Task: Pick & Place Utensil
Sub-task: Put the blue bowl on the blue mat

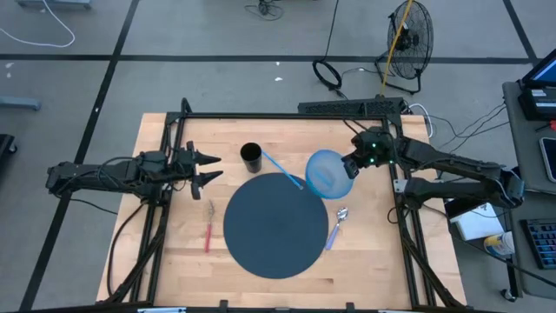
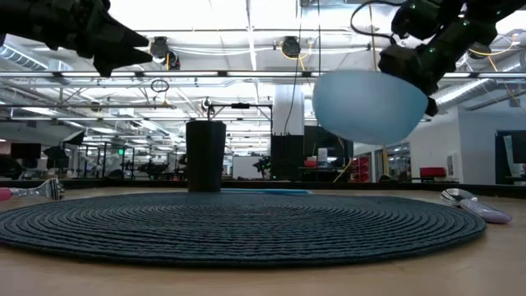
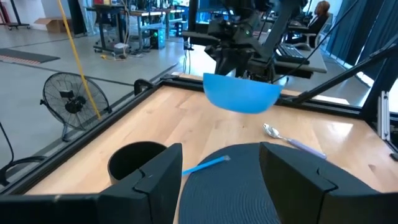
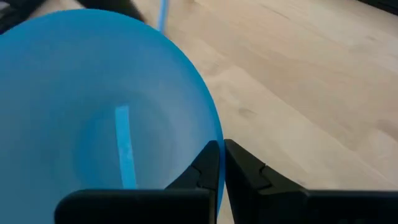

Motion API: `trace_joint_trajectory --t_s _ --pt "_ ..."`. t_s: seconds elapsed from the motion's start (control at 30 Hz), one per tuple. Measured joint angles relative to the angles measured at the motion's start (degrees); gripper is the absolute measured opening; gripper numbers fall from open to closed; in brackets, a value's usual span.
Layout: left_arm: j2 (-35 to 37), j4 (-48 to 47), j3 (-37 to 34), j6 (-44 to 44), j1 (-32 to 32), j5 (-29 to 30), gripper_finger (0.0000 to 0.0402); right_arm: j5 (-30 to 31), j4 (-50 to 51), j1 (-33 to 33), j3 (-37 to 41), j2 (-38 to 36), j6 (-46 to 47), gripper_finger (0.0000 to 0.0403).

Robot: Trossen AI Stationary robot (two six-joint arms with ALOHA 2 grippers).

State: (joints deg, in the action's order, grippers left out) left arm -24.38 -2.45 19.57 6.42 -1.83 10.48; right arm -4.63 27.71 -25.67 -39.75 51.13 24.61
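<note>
High view shows my right gripper [image 1: 349,165] clamping the bowl [image 1: 328,174] rim, carried in the air beside the mat [image 1: 276,224], while my left gripper [image 1: 208,167] waits, fingers spread

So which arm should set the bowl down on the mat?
Right. Its claw is already shut on the blue bowl, held up beside the dark round mat. The left claw hangs open, away from the bowl.

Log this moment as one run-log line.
right gripper: shut on blue bowl rim, bowl held up beside dark round mat | left gripper: open, idle | spoon, fork: on table
</note>
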Motion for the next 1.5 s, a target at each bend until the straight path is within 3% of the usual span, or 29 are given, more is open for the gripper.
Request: trace_joint_trajectory --t_s 0.23,0.53,1.1,1.5 --pt "0.0 1.4 0.0 0.8 0.0 0.0 0.0218 0.0 -2.9 6.3 -0.9 0.1 1.7 0.0006" --pt "0.0 2.5 0.0 0.9 0.0 0.0 0.0218 5.0 1.0 13.9 -11.6 3.7 0.3 0.0006" --pt "0.0 1.9 0.0 2.5 0.0 -0.3 0.0218 6.4 1.6 26.2 -26.7 24.4 -1.5 0.0006" --pt "-0.5 0.6 0.0 5.8 0.6 -9.5 0.0218 9.2 -2.8 29.9 -26.9 36.2 -1.0 0.0006"
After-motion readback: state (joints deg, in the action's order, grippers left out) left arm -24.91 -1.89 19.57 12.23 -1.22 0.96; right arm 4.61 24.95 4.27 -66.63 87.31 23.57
